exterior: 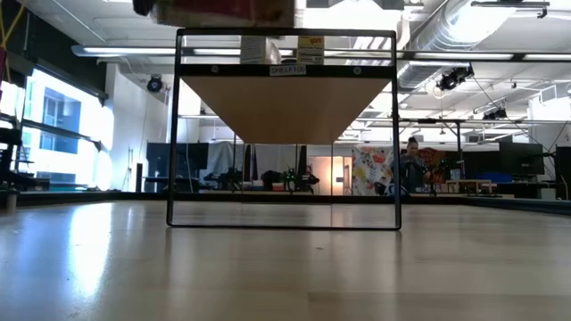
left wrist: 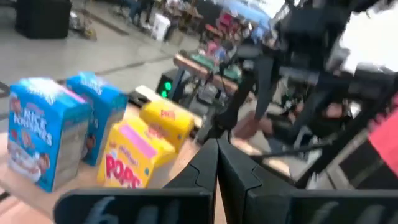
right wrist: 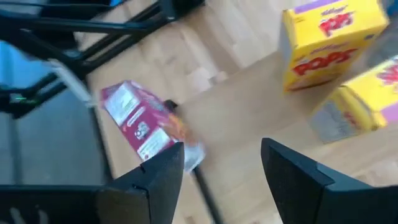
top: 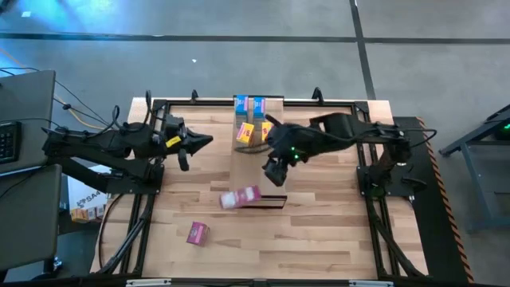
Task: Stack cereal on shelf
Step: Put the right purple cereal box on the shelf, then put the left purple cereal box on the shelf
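Observation:
The shelf point(top: 256, 163) is a pale plank raised on a black frame point(exterior: 174, 134). Two blue boxes point(top: 249, 104) stand at its far end, with two yellow boxes point(top: 253, 132) just nearer. One pink box point(top: 239, 198) is in mid-air at the shelf's near left corner. The other pink box point(top: 198, 233) lies on the tabletop. My right gripper point(top: 275, 171) hovers open over the middle of the shelf, between the yellow boxes and the pink box point(right wrist: 140, 124). My left gripper point(top: 201, 142) is shut, in the air left of the shelf, pointing at the yellow boxes point(left wrist: 140, 152).
The shelf's black frame legs stand on the tabletop point(top: 319, 231). There is bare wood on either side of the shelf and toward the near edge. Both arms' bases flank the table. A person point(exterior: 412, 160) shows far back in the room.

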